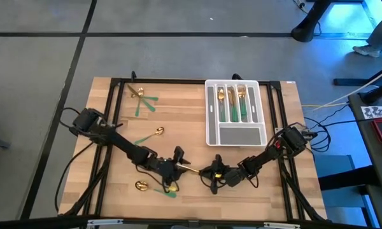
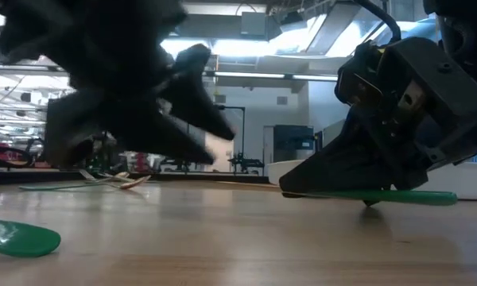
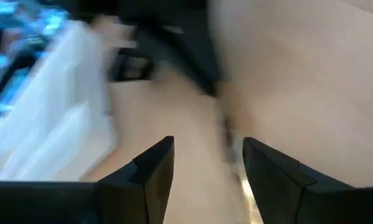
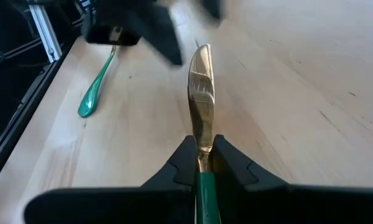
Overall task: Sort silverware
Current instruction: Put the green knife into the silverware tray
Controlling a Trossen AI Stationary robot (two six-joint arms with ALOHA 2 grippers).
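My right gripper point(image 4: 202, 151) is shut on a knife point(image 4: 201, 81) with a gold blade and a green handle, near the table's front edge point(image 1: 208, 172). The blade point(image 1: 190, 170) points toward the table's left. My left gripper point(image 3: 208, 163) is open and holds nothing; it hangs blurred just beyond the blade's tip point(image 1: 179, 162). More silverware lies on the wood: a small heap point(image 1: 141, 97) at the far left, a spoon point(image 1: 151, 135) in the middle left, and pieces point(image 1: 154, 187) at the front. The slotted tray point(image 1: 211, 111) holds several pieces. My right gripper pinches the knife between its two fingers where the green handle meets the gold blade point(image 4: 202, 163). The fingers come in nearly level from the table's right and lie along the knife. The handle point(image 2: 405, 196) runs back under the gripper. The knife sits level, close over the wood.
A green-handled spoon point(image 4: 96, 87) lies beside the left arm, and a green handle end point(image 2: 20, 238) lies close to the front edge. A black frame point(image 1: 114, 102) borders the tabletop. Bare wood stretches between the tray and the two grippers.
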